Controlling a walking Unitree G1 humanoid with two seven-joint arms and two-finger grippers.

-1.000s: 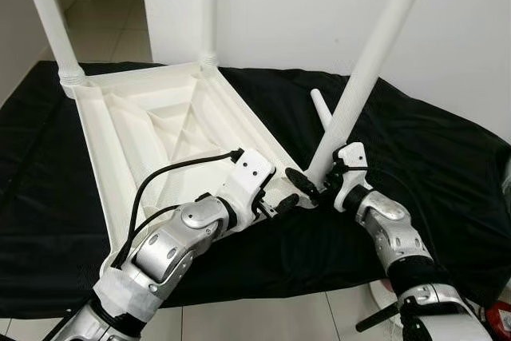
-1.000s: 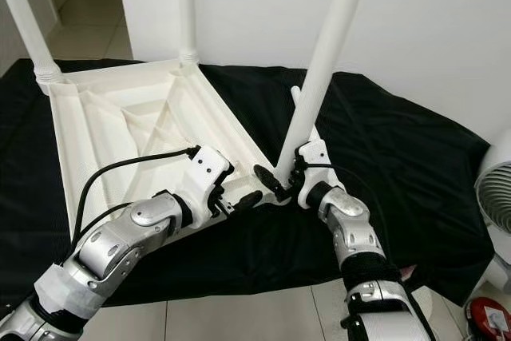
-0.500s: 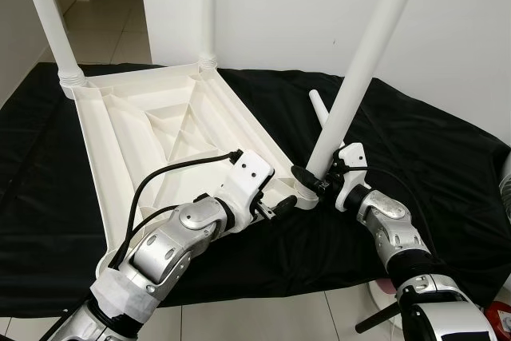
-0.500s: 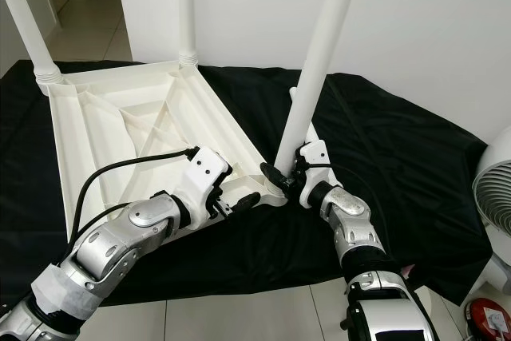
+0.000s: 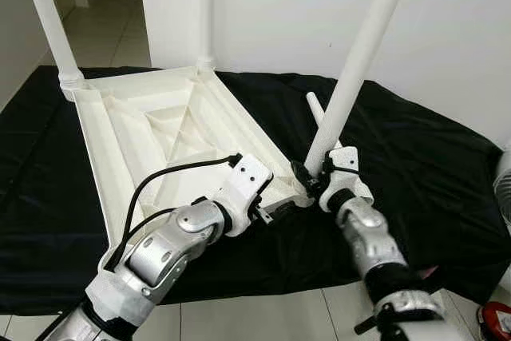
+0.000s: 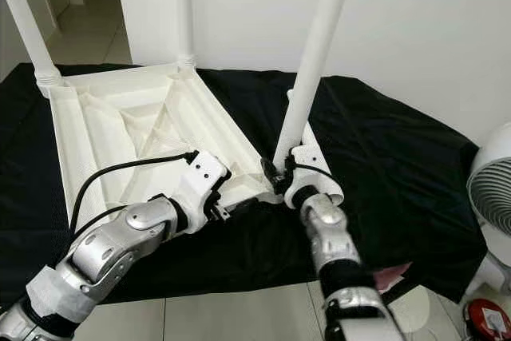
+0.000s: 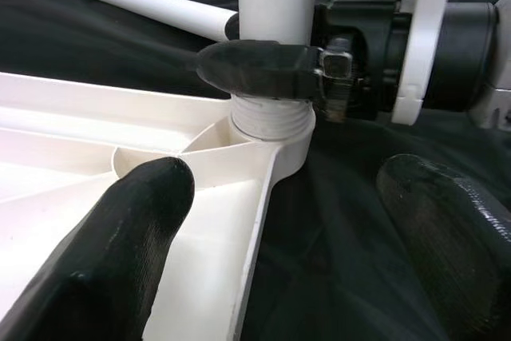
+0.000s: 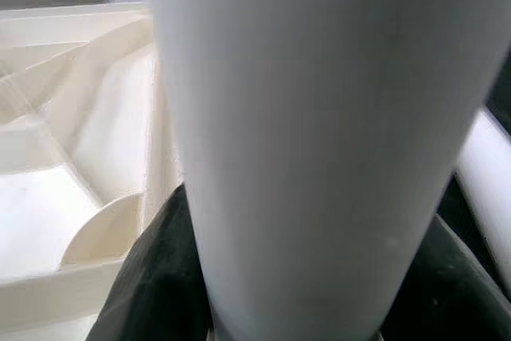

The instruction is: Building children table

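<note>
Upturned white plastic ribbed tabletop point(image 5: 152, 129) on black cloth point(image 5: 431, 165), 2 far legs in, 3rd white round leg point(image 5: 351, 77) gripped by right gripper point(image 5: 307, 177) at near corner socket, prob. mid-screwing; left gripper point(image 5: 279, 209) w/ fingers spread wide beside corner; 4th leg point(image 5: 315, 109) lying behind, not yet fitted.

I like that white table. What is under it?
A black cloth lies under the upside-down table. What is beneath the cloth is covered.

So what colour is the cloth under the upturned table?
Black; the cloth shows best in the right eye view.
</note>
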